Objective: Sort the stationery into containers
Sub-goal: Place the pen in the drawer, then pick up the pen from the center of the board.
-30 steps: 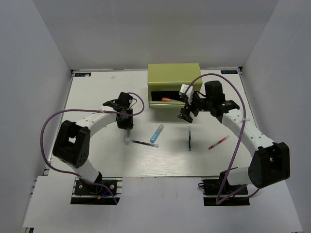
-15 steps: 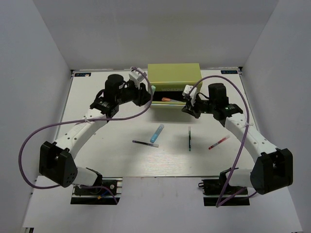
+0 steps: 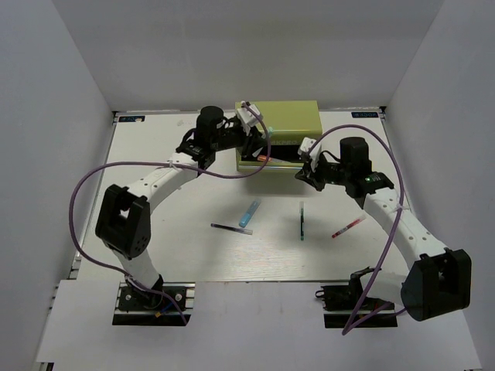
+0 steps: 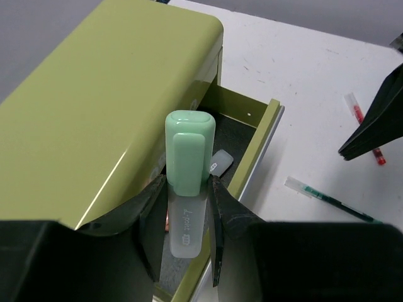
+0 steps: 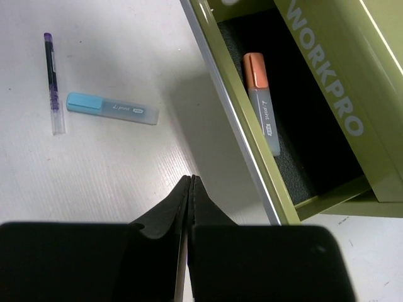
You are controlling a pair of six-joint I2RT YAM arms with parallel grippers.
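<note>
My left gripper (image 4: 189, 189) is shut on a stubby light-green marker (image 4: 189, 157), held over the open top drawer (image 4: 258, 148) of the olive metal chest (image 3: 278, 116). An orange marker (image 5: 261, 100) lies inside that drawer. My right gripper (image 5: 191, 179) is shut and empty, hovering over the table just off the drawer's front right corner (image 3: 303, 174). On the table lie a light-blue marker (image 3: 250, 212), a thin black pen (image 3: 230, 229), a dark-green pen (image 3: 302, 220) and a red pen (image 3: 348, 226).
Purple cables (image 3: 85, 193) loop from both arms over the table sides. White walls close in the table at the back and both sides. The chest stands at the back centre with "WORKPRO" lettering (image 5: 324, 69) on its front.
The left arm swung from the table's left middle up to the chest, carrying the light-green marker over the open drawer. The right gripper went from open to shut and drew back slightly right.
</note>
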